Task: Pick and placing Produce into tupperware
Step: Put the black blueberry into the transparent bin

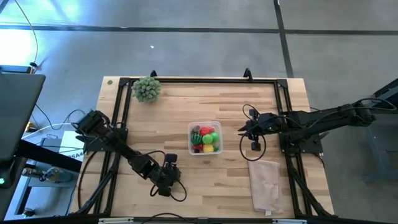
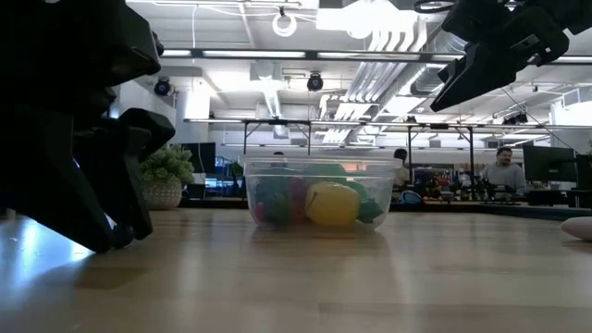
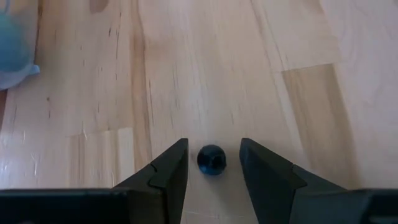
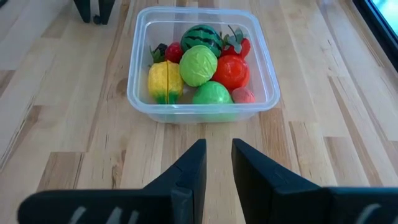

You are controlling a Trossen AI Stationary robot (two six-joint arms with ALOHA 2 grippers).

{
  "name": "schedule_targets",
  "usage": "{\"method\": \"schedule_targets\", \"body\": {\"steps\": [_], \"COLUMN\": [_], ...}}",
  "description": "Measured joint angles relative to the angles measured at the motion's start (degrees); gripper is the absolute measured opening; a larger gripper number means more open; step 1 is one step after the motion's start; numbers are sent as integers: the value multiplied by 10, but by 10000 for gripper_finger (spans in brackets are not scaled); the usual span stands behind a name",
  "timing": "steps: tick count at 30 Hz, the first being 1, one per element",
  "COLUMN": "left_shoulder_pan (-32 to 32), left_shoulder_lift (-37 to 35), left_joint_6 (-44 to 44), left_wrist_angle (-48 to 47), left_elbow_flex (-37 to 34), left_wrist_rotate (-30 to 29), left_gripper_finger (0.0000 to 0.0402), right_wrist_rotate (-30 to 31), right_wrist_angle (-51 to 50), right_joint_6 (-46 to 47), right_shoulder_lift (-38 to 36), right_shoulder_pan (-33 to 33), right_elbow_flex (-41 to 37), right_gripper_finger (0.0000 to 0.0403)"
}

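The clear tupperware stands mid-table, also in the low view and the right wrist view. It holds several produce pieces: a striped green ball, a pale green ball, a red piece and a yellow piece. My left gripper is open near the table's near edge. Its fingers stand on either side of a tiny dark berry that lies on the wood, with gaps showing. My right gripper hovers right of the tupperware, fingers narrowly apart and empty.
A bushy pale-green plant stands at the far left corner of the table. A folded beige cloth lies at the near right. A black frame runs round the table top. Bare wood lies between the tupperware and my left gripper.
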Motion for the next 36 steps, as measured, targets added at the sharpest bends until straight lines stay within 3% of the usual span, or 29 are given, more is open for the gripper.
{"method": "schedule_targets", "body": {"steps": [16, 28, 36], "left_shoulder_pan": [0, -1, -1], "left_shoulder_lift": [1, 1, 2], "left_joint_6": [-1, -5, -15], "left_wrist_angle": [-6, -6, -3], "left_elbow_flex": [0, 0, -1], "left_wrist_rotate": [0, 10, 9], "left_gripper_finger": [136, 53, 66], "right_wrist_rotate": [0, 0, 0], "right_wrist_angle": [0, 0, 0], "right_joint_6": [0, 0, 0], "right_shoulder_lift": [0, 0, 0], "right_shoulder_pan": [0, 0, 0], "right_elbow_flex": [0, 0, 0], "right_gripper_finger": [67, 67, 67]}}
